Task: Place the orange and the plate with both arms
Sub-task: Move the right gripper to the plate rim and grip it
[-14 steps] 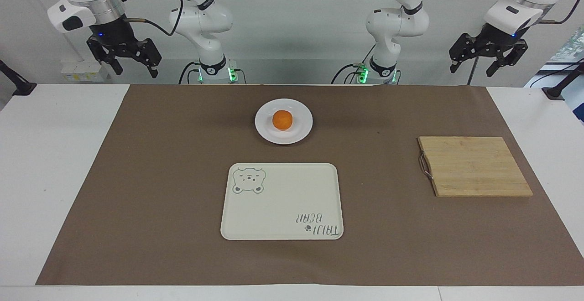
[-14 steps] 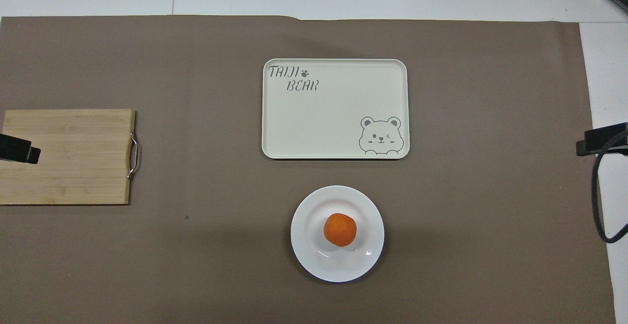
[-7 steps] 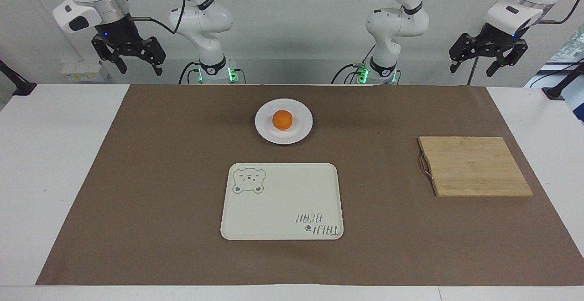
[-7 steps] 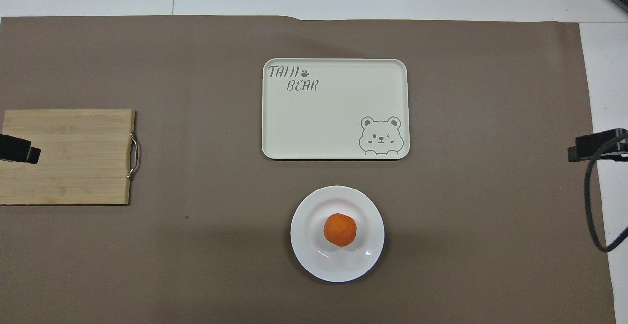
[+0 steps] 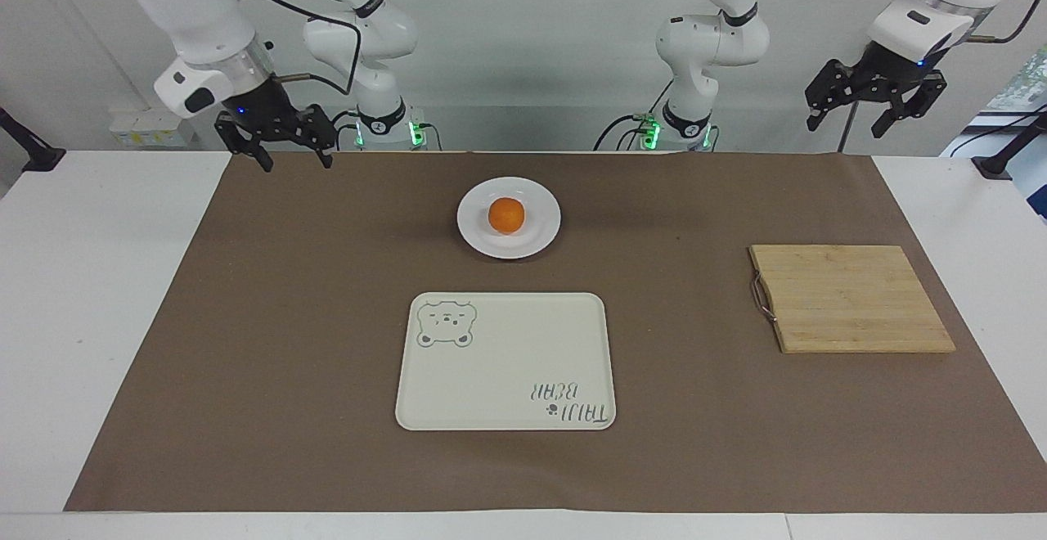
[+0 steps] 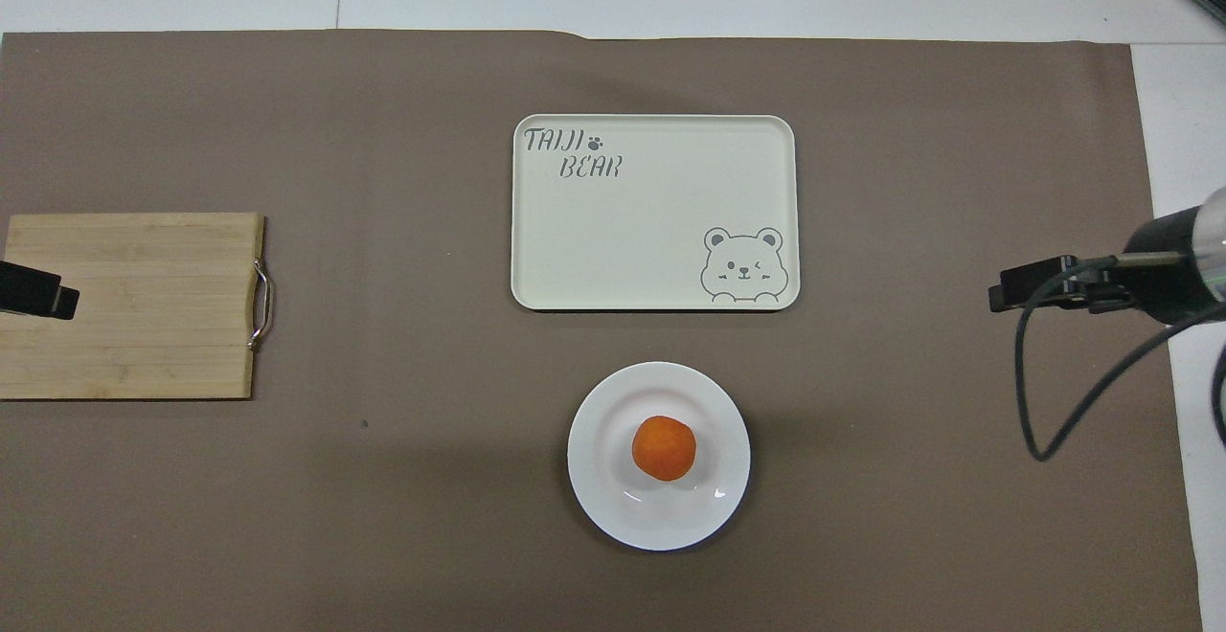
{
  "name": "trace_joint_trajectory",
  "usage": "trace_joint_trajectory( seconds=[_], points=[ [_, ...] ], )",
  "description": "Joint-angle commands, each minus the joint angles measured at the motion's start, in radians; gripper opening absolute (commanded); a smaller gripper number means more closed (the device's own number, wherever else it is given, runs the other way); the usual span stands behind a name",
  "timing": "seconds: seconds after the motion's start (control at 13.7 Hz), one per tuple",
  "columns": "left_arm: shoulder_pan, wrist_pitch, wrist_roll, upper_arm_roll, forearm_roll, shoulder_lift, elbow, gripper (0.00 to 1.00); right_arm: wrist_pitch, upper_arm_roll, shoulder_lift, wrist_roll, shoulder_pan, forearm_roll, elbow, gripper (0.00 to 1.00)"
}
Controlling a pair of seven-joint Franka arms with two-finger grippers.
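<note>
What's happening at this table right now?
Nothing is held yet. The orange sits on the plate, nearer the robots than the tray. The right gripper, open, hangs over the mat's right edge. The left gripper, open, waits above the board's end.

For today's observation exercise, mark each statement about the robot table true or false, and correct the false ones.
1. The orange lies on the plate. True.
2. The plate stands on the tray. False: it stands on the brown mat, nearer the robots than the tray.
3. The right hand holds the orange. False: it is open and empty, in the air.
4. The wooden board has nothing on it. True.
5. The left hand is open. True.
</note>
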Motion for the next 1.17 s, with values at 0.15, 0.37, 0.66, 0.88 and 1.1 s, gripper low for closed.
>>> trace_joint_trajectory(
  seconds=[0.15, 0.37, 0.66, 0.88, 1.1],
  points=[
    [0.005, -0.012, -0.008, -0.003, 0.005, -0.004, 0.011, 1.0, 0.202, 0.001, 0.02, 0.107, 0.078, 0.214, -0.191, 1.0],
    [0.005, -0.012, -0.008, -0.003, 0.005, -0.002, 0.011, 1.0, 0.311, -0.001, 0.02, 0.103, 0.135, 0.367, -0.329, 1.0],
    [0.005, -0.012, -0.008, -0.003, 0.005, -0.004, 0.011, 1.0, 0.368, -0.001, -0.068, 0.037, 0.151, 0.524, -0.495, 1.0],
    [0.005, -0.012, -0.008, -0.003, 0.005, -0.002, 0.011, 1.0, 0.441, -0.001, -0.101, -0.162, 0.149, 0.675, -0.634, 1.0],
    [0.005, -0.012, -0.008, -0.003, 0.005, -0.004, 0.011, 1.0, 0.508, 0.001, -0.098, -0.261, 0.158, 0.734, -0.69, 1.0]
  ],
)
